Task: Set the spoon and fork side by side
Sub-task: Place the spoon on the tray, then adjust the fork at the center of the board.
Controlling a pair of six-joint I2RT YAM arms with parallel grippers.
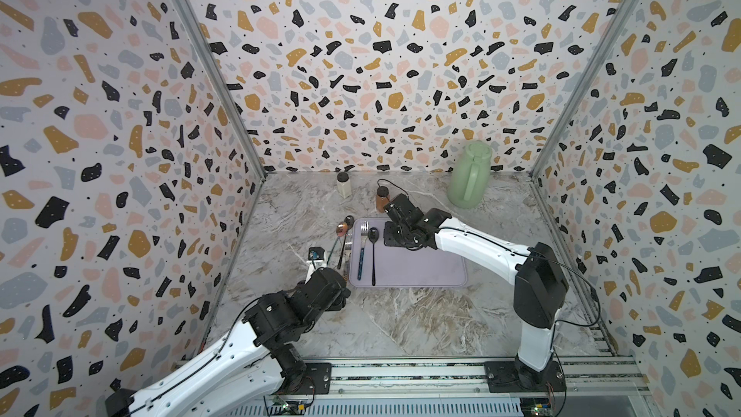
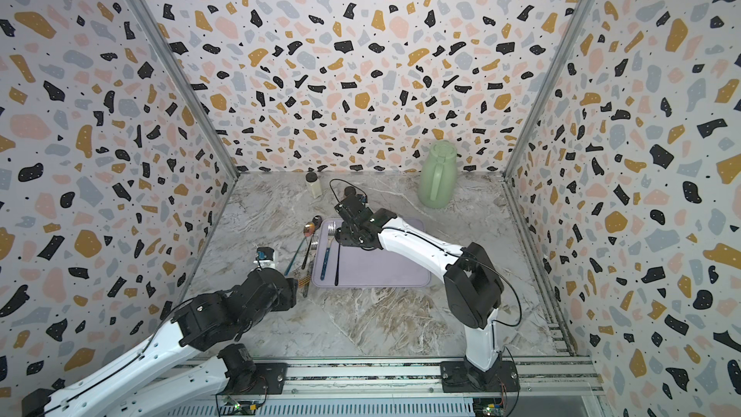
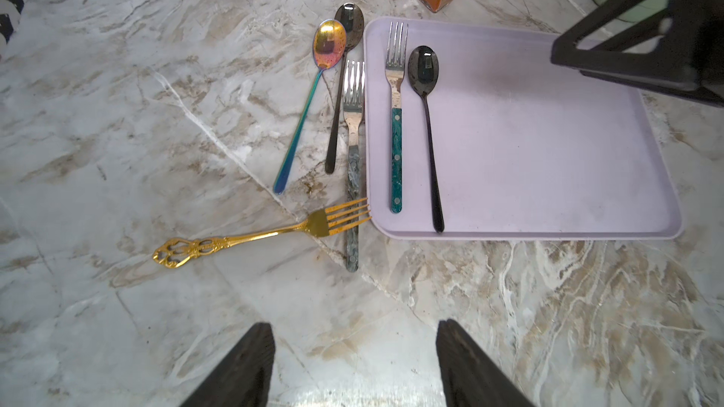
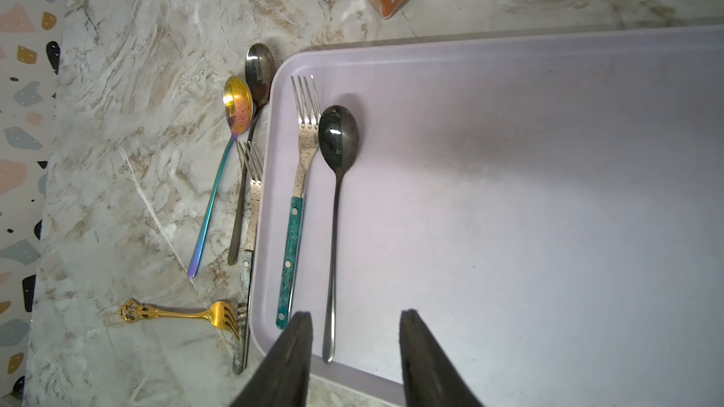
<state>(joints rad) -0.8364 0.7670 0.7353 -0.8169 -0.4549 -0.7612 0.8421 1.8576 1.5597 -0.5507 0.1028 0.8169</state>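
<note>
Right, on my feed the lilac tray holds just two pieces: the teal-handled fork and the black spoon, lying parallel, just beside each other near its left edge, heads toward the back wall, handles toward the arm bases. The right gripper hangs half-open over the spoon's handle end, gripping nothing. The left gripper is wide apart, empty, over the tabletop.

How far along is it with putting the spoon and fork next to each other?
Looks done: the teal-handled fork and black spoon lie parallel, close together, on the lilac tray. In hand: nothing; the right end effector hangs open over the tray by the spoon, the left end effector open over the table. Remaining: probably only pulling away.
</note>
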